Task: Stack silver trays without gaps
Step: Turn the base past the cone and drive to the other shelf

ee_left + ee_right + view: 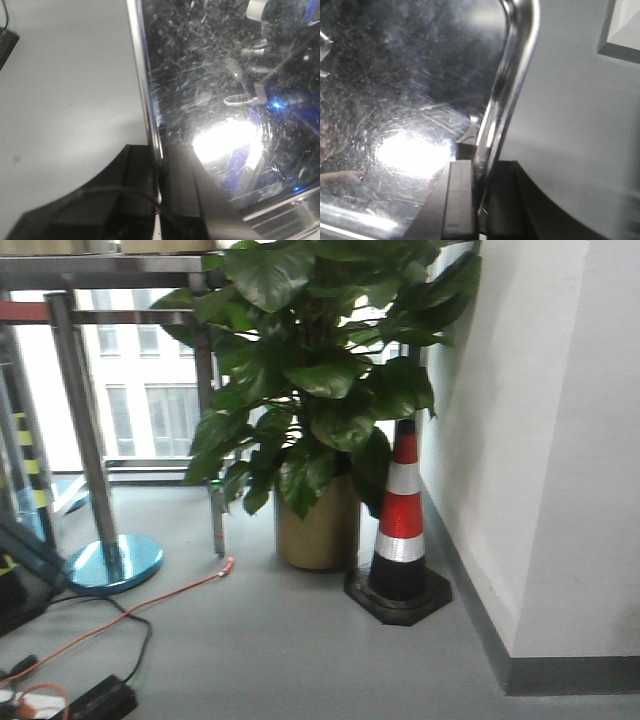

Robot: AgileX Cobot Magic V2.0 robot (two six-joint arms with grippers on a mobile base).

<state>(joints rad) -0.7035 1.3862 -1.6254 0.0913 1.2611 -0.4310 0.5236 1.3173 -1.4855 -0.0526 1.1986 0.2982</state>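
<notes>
No silver trays show in the front view. In the left wrist view a scratched, shiny silver tray (210,75) fills the right side, and its thin rim (142,75) runs down between the black fingers. My left gripper (156,155) is shut on that rim. In the right wrist view a silver tray (410,75) with a bright glare fills the left side. Its rounded rim (512,65) passes down between the fingers, where my right gripper (480,170) is shut on it. Only one tray surface shows in each wrist view.
Ahead stand a large potted plant (320,390), a red and white traffic cone (402,530) and a white wall (540,440). A stanchion with a blue base (115,562) and cables (120,615) lie on the grey floor at left.
</notes>
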